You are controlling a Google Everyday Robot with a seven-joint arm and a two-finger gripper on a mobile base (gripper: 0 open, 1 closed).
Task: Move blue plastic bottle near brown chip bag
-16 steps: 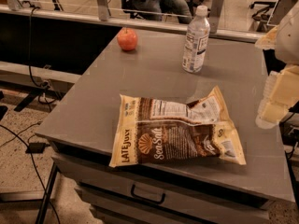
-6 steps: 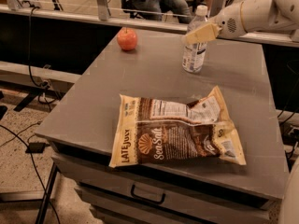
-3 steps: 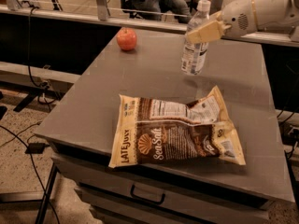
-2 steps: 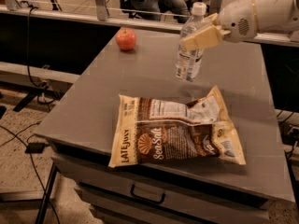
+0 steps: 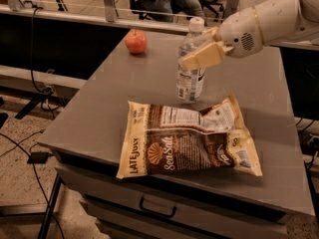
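The blue plastic bottle point(image 5: 191, 68) is clear with a white cap and a white label. It stands upright just behind the far edge of the brown chip bag point(image 5: 187, 138), which lies flat on the grey table point(image 5: 114, 103). My gripper point(image 5: 202, 51) reaches in from the right and is shut on the bottle's upper part. Whether the bottle's base rests on the table or hangs just above it, I cannot tell.
A red-orange apple point(image 5: 135, 41) sits at the table's far left. A drawer with a handle point(image 5: 157, 208) is below the table's front edge. Cables lie on the floor at left. Chairs and a seated person are behind a rail at the back.
My gripper closed on the bottle at the table's far side and carried it toward the front. It now stands right behind the chip bag.
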